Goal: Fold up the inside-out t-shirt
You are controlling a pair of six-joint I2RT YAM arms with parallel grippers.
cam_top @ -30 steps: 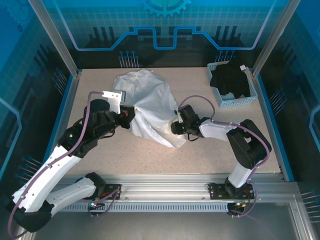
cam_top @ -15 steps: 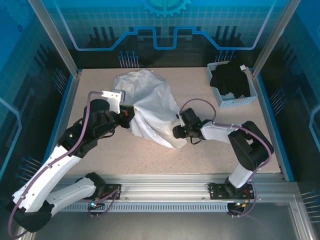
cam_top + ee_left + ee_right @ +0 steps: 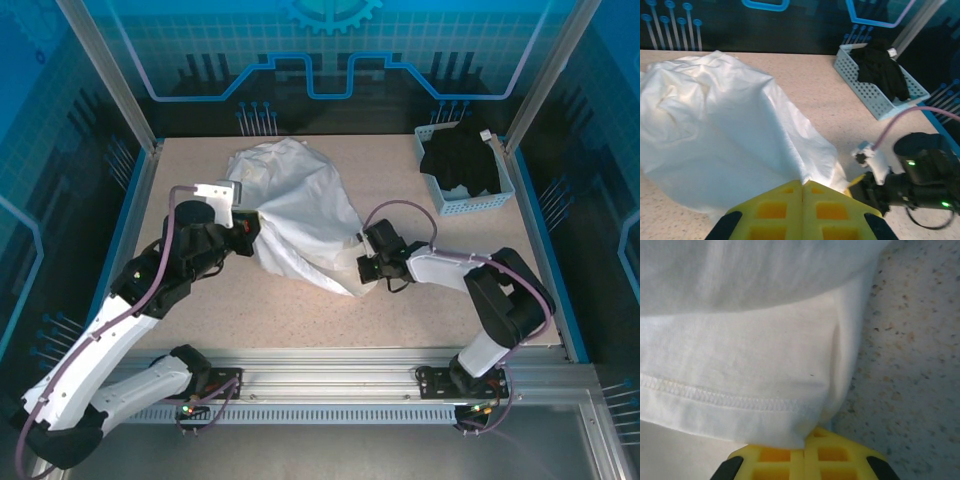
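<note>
Top external view: the inside-out t-shirt (image 3: 297,218) lies bunched in a loose mound on the middle of the table (image 3: 420,310), running from the far centre toward the near right. The left gripper (image 3: 249,231) sits at the garment's left edge, and the right gripper (image 3: 363,268) sits at its near-right corner; both touch the cloth. A basket (image 3: 467,203) stands in the far right corner, well apart from the t-shirt, with a black garment (image 3: 460,160) piled in it. Left wrist view: the left gripper's yellow fingers (image 3: 775,205) are pressed together with no gap, and white fabric is pinched at their tips; the t-shirt spreads away from them across the table toward the far left. Right wrist view: the right gripper's yellow fingers (image 3: 835,455) are likewise closed flat against each other, clamped on a corner of the stitched hem; the cloth covers the left and upper area, with bare speckled table surface to the right.
</note>
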